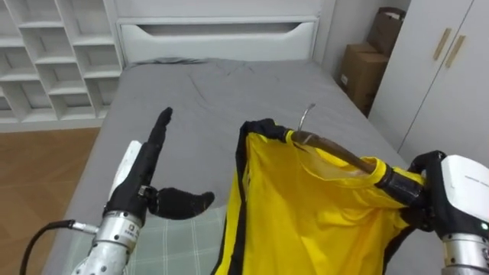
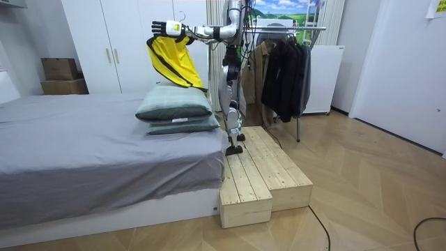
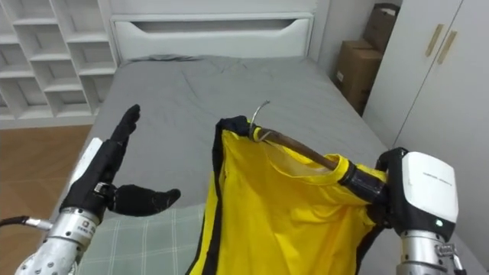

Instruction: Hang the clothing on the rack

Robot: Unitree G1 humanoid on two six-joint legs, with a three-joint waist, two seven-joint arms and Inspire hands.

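- Yellow shirt (image 1: pixel 306 214) is draped on a wooden hanger (image 1: pixel 336 153), held in the air over the foot of the grey bed (image 1: pixel 214 99). The metal hook (image 1: pixel 306 116) sticks up, free.
- Right hand (image 1: pixel 451 187): fingers curled round one end of the hanger, through the shirt's shoulder. The grip is at the end, not the neck.
- Left hand (image 1: pixel 141 183): empty, fingers straight and together, thumb splayed out. It hovers above the checked pillow (image 1: pixel 176 241), apart from the shirt.
- Room view: robot stands on the wooden platform (image 2: pixel 258 174) at the bed's foot, arms out over the bed. The clothes rack (image 2: pixel 293 28) with dark garments (image 2: pixel 282 70) is behind it.
- My read of the step: carry to the rack, then hook on. Turn not yet begun.
- Doing it well:
  - An end grip puts torque on the hanger, so clamp hard through the turn.
  - Bring the left hand under the free end to level it.
  - Mind the platform edge while turning.
  - Pick a gap beside the dark garments and come in with the hook above the rail.
  - Lower until the rail takes the weight, then release.
- Risk: if the hanger tips, the shirt could slide off the free shoulder.
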